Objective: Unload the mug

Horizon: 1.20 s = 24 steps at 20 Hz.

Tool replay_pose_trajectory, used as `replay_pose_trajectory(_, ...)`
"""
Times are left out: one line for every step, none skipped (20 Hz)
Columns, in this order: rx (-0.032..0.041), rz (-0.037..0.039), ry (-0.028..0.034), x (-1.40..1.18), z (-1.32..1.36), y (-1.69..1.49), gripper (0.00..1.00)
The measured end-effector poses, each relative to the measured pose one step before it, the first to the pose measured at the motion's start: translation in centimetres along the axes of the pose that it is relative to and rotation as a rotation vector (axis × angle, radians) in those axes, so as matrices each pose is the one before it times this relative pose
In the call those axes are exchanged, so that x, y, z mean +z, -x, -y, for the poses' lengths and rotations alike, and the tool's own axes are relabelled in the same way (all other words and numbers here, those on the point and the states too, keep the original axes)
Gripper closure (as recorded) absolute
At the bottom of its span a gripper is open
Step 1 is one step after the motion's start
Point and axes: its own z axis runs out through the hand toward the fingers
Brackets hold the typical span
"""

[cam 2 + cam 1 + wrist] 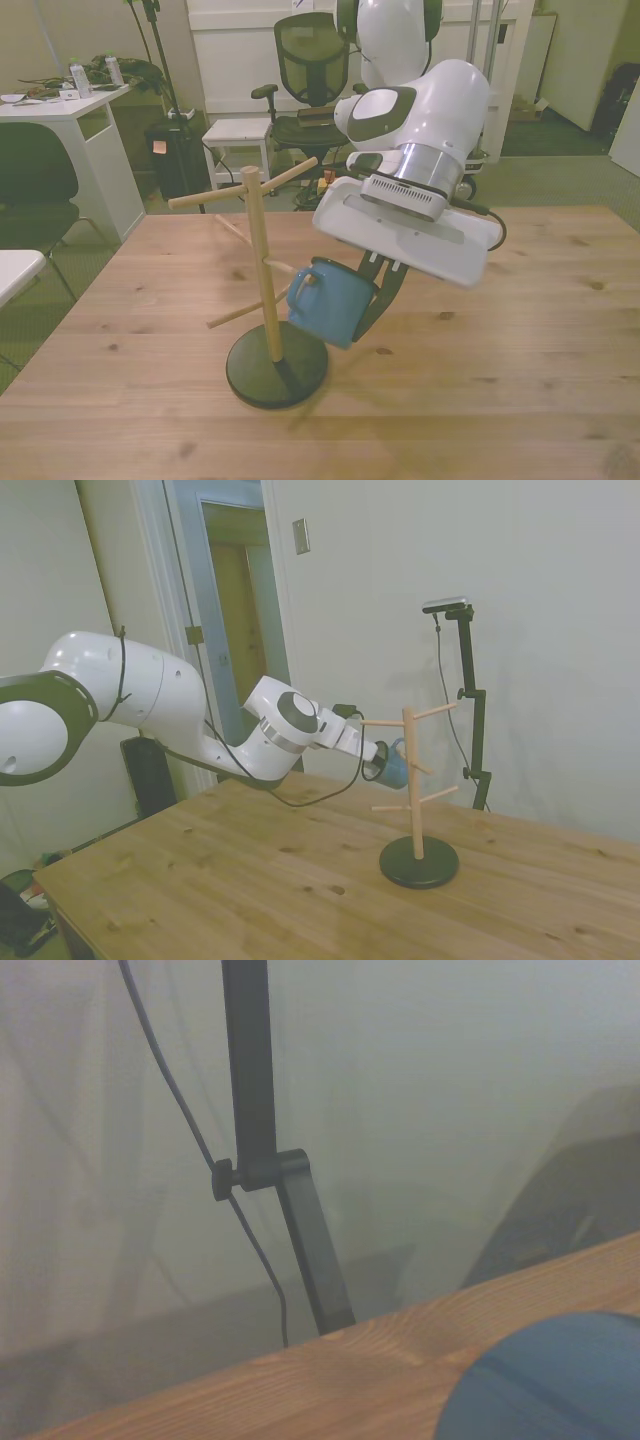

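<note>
On the wooden counter (520, 330), one white arm (420, 140) reaches low, its fingers (372, 290) grasping one light-blue enamel mug (330, 300) at the single wooden peg rack's (262, 270) three o'clock.

The peg rack (275, 300) stands on the worktop (500, 400). The mug (330, 303) hangs just beside its post, on the front view's right, above the worktop, with the pincer (372, 298) at the mug's right side

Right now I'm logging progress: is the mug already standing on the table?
No. In the front view the mug hangs tilted above the table, beside the peg rack, at the gripper.
</note>
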Motion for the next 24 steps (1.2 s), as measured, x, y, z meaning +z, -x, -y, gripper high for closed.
replay_pose_trajectory(-0.00139,-0.00045,-0.00197,0.024,0.237,0.151,1.0)
replay_pose_trajectory(-0.00182,0.00042,-0.00186,0.069,0.218,0.207,1.0)
replay_pose_trajectory(-0.00222,0.00164,-0.00161,0.073,0.182,0.268,1.0)
replay_pose_trajectory(-0.0019,0.00159,-0.00162,0.053,0.17,0.252,1.0)
replay_pose_trajectory(-0.00076,0.00098,-0.00195,0.002,0.213,0.195,1.0)
replay_pose_trajectory(-0.00072,0.0005,-0.00198,-0.087,0.285,0.201,1.0)
replay_pose_trajectory(-0.00003,0.00062,-0.00137,-0.109,0.318,0.216,1.0)
replay_pose_trajectory(-0.001,0.00122,-0.00181,-0.151,0.361,0.289,1.0)
replay_pose_trajectory(-0.00215,0.00129,-0.00234,-0.215,0.443,0.365,1.0)
replay_pose_trajectory(-0.0014,0.00404,-0.00208,-0.241,0.441,0.471,1.0)
replay_pose_trajectory(0.00134,0.00885,-0.00272,-0.27,0.421,0.589,1.0)
replay_pose_trajectory(0.00107,0.01352,-0.00382,-0.328,0.414,0.772,1.0)
replay_pose_trajectory(-0.00097,0.01843,-0.00644,-0.431,0.46,0.989,1.0)
replay_pose_trajectory(0.00193,0.02651,-0.00522,-0.468,0.473,1.192,1.0)
replay_pose_trajectory(-0.0049,0.03187,-0.00466,-0.621,0.563,1.412,1.0)
replay_pose_trajectory(-0.00935,0.03481,-0.00485,-0.808,0.576,1.493,1.0)
replay_pose_trajectory(-0.01174,0.03332,-0.00278,-0.915,0.543,1.515,1.0)
replay_pose_trajectory(-0.01399,0.0397,-0.00263,-1.249,0.522,1.582,1.0)
replay_pose_trajectory(-0.01674,0.0428,0.00282,-1.391,0.274,1.384,1.0)
replay_pose_trajectory(-0.01503,0.04275,0.00702,-1.545,0.079,1.145,1.0)
replay_pose_trajectory(-0.01989,0.04454,0.01713,-1.626,-0.241,1.027,1.0)
replay_pose_trajectory(-0.0182,0.03624,0.01882,-1.769,-0.393,0.639,1.0)
replay_pose_trajectory(-0.01746,0.03197,0.02235,-1.666,-0.639,0.26,1.0)
replay_pose_trajectory(-0.01226,0.03032,0.02253,-1.688,-0.9,-0.021,1.0)
